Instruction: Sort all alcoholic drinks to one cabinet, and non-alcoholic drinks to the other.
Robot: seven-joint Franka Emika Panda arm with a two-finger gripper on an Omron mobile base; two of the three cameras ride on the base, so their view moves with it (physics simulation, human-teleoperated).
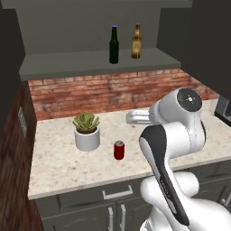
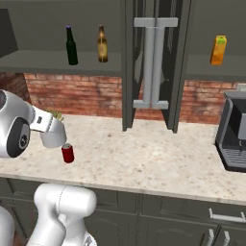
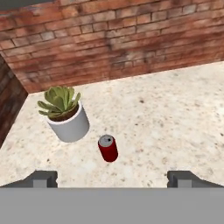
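- We log the gripper with its jaws spread wide and nothing between them, hanging above the counter.
- We find the red soda can upright on that counter, just beside the potted succulent and apart from it.
- We record the dark green bottle and the amber beer bottle standing near each other on the left open cabinet shelf.
- We note the orange juice carton upright in the right cabinet, above the coffee machine.
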